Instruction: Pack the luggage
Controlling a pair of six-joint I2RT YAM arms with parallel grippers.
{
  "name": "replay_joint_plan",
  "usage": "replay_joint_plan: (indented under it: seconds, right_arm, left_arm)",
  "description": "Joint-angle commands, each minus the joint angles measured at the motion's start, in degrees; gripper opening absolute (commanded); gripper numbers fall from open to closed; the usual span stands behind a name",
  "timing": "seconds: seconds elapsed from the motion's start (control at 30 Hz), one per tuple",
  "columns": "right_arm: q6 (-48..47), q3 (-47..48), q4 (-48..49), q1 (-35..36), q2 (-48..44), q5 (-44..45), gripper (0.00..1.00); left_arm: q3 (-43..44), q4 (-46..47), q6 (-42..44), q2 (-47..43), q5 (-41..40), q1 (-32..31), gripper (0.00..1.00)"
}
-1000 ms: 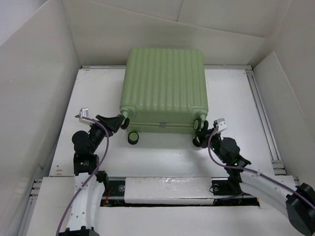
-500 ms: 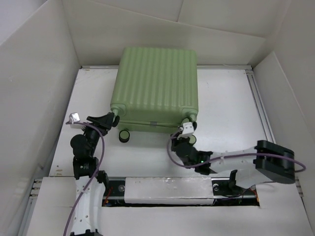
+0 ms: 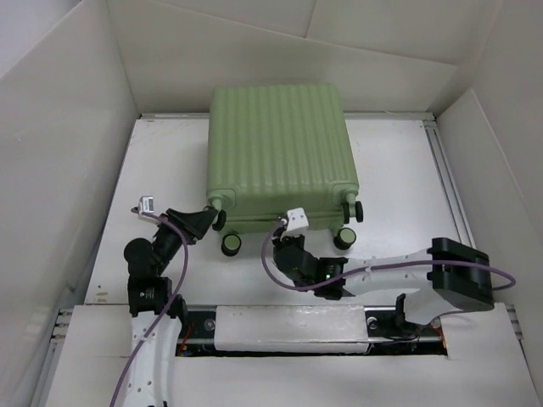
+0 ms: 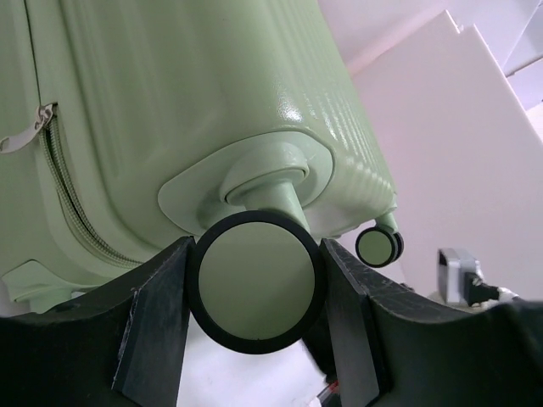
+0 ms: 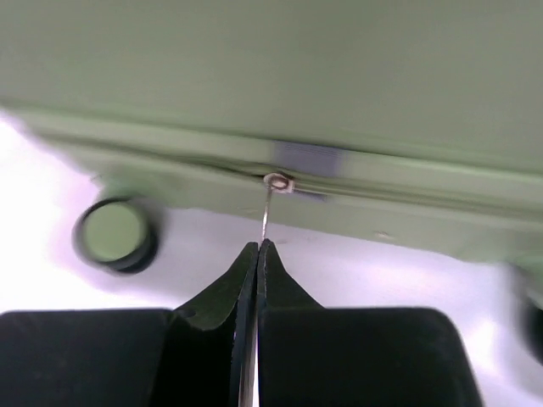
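Observation:
The luggage (image 3: 276,153) is a closed pale green ribbed suitcase lying flat at the middle back of the table. My left gripper (image 3: 209,222) is shut on its near-left caster wheel (image 3: 220,219). In the left wrist view the wheel (image 4: 253,280) sits between both fingers (image 4: 157,326), below the shell (image 4: 187,93) and its side zipper (image 4: 64,170). My right gripper (image 3: 286,241) is at the middle of the near edge, shut on the thin metal zipper pull (image 5: 265,212). Its tips (image 5: 257,248) are pressed together just below the zipper seam (image 5: 382,182).
Other caster wheels stand at the near edge (image 3: 231,244) (image 3: 344,238) (image 3: 355,209); one shows blurred in the right wrist view (image 5: 114,235). White walls (image 3: 59,153) box in the table on three sides. A metal rail (image 3: 450,186) runs along the right.
The suitcase swung left, then back right. My right gripper left the near-right wheel, moved left along the near edge and closed on the zipper pull. My left gripper kept its wheel.

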Motion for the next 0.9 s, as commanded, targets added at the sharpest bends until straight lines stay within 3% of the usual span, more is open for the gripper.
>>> replay_joint_plan:
  seconds: [0.0, 0.13, 0.2, 0.43, 0.73, 0.83, 0.87]
  right_arm:
    - [-5.68, 4.33, 16.19, 0.66, 4.43, -19.55, 0.00]
    - [-6.48, 12.85, 31.30, 0.66, 20.57, -37.34, 0.00]
    - [-6.48, 16.64, 33.35, 2.32, 24.30, -42.10, 0.00]
    - [-7.00, 20.43, 38.45, 1.11, 27.57, -48.35, 0.00]
    - [0.64, 20.09, 56.37, -2.32, 32.84, -41.25, 0.00]
    - [0.64, 16.93, 53.70, -2.33, 28.65, -38.18, 0.00]
    - [0.64, 15.87, 50.53, -2.33, 26.80, -36.69, 0.07]
  left_arm:
    - [0.89, 9.68, -3.85, -1.53, 8.47, -1.68, 0.00]
    - [1.42, 9.69, -3.86, -3.11, 9.52, -1.68, 0.00]
    - [1.42, 9.69, -4.38, -3.63, 11.10, -1.68, 0.00]
    - [3.88, 7.14, -4.38, -4.69, 13.65, -1.68, 0.00]
    - [2.57, 5.56, -5.17, -6.01, 14.18, -1.68, 0.00]
    - [1.95, 6.08, -5.79, -6.54, 14.70, -1.68, 0.00]
    - [1.95, 6.08, -5.79, -6.54, 14.71, -1.68, 0.00]
